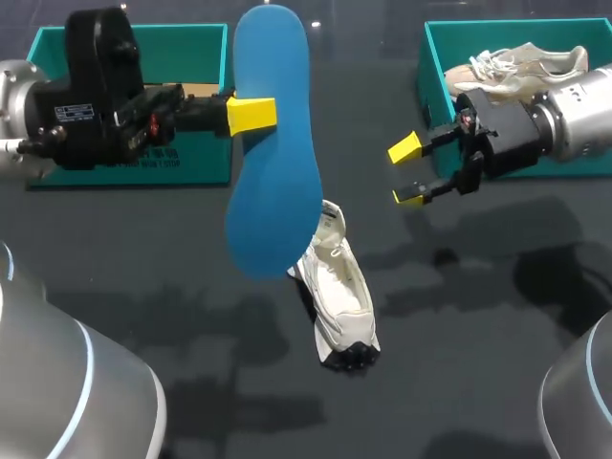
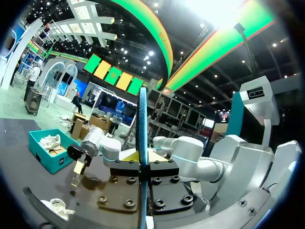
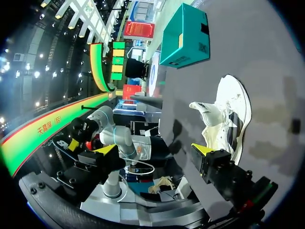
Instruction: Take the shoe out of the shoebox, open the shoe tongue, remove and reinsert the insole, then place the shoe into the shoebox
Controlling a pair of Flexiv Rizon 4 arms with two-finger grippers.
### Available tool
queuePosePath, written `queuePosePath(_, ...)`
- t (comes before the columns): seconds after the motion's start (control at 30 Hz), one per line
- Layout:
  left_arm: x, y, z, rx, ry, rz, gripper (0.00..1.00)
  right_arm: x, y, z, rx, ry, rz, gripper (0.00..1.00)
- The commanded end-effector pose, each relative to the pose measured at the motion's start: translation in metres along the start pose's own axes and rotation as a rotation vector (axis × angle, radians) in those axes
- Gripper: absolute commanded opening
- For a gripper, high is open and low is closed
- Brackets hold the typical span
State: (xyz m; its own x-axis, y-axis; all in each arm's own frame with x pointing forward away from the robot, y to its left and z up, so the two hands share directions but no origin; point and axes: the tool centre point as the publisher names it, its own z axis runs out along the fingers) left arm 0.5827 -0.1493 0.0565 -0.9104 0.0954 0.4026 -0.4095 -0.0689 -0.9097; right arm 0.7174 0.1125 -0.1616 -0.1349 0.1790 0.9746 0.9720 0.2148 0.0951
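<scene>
The left gripper point(image 1: 256, 115) is clamped on the insole point(image 1: 274, 153); in the left wrist view the insole point(image 2: 142, 143) stands edge-on between the two finger blocks, which press on it from both sides. The insole is a plain bright blue with no markings; it is long, rounded at both ends, and narrower at the waist where the fingers grip its edge. It is held off the table point(image 1: 478, 316); in the head view its lower end overlaps the far end of the shoe point(image 1: 342, 301).

The shoe rests on its sole on the dark table between the two arms; it is white to cream, with white laces and a dark sole that shows at its near end. The opening faces up, and the tongue is pulled out of the opening; the right wrist view shows the shoe point(image 3: 231, 112) just ahead of the fingers, with the tongue flopped to one side.

The right gripper point(image 1: 408, 172) hangs above the table beside the shoe and touches nothing; its yellow tips stand well apart.

The left shoebox point(image 1: 182, 57) is teal and sits behind the left arm; the right shoebox point(image 1: 432, 57) is also teal and holds a second shoe point(image 1: 521, 62) of a pale colour.
</scene>
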Motion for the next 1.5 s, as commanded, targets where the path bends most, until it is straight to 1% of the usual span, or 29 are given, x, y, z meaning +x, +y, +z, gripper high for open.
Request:
queuePosePath(0.03, -0.002, -0.003, 0.001, 0.003, 0.023, 0.045, 0.0, 0.011, 0.002, 0.0, 0.01, 0.017, 0.0, 1.0)
queuePosePath(0.07, -0.002, -0.004, 0.001, 0.004, 0.028, 0.059, 0.0, 0.015, 0.003, 0.001, 0.037, 0.041, 0.002, 1.0)
queuePosePath(0.17, -0.003, -0.009, 0.002, -0.001, 0.036, 0.119, 0.0, 0.015, 0.003, 0.001, 0.037, 0.041, 0.002, 1.0)
queuePosePath(0.33, -0.008, -0.015, 0.002, -0.042, 0.045, 0.289, 0.0, 0.015, 0.003, 0.001, 0.037, 0.041, 0.002, 1.0)
queuePosePath(0.57, -0.03, -0.015, -0.001, -0.107, -0.043, 0.507, 0.0, 0.015, 0.003, 0.001, 0.037, 0.041, 0.002, 1.0)
queuePosePath(0.7, -0.04, -0.015, -0.002, -0.122, -0.077, 0.612, 0.0, 0.015, 0.003, 0.001, 0.037, 0.041, 0.002, 1.0)
queuePosePath(0.87, -0.048, -0.016, -0.001, -0.129, -0.093, 0.686, 0.0, 0.015, 0.003, 0.001, 0.037, 0.041, 0.002, 1.0)
queuePosePath(1.17, -0.055, -0.009, 0.005, -0.136, -0.075, 0.824, 0.0, 0.015, 0.003, 0.001, 0.037, 0.041, 0.002, 1.0)
queuePosePath(1.5, -0.066, 0.01, 0.007, -0.171, -0.026, 1.062, 0.0, 0.015, 0.003, 0.001, 0.037, 0.041, 0.002, 1.0)
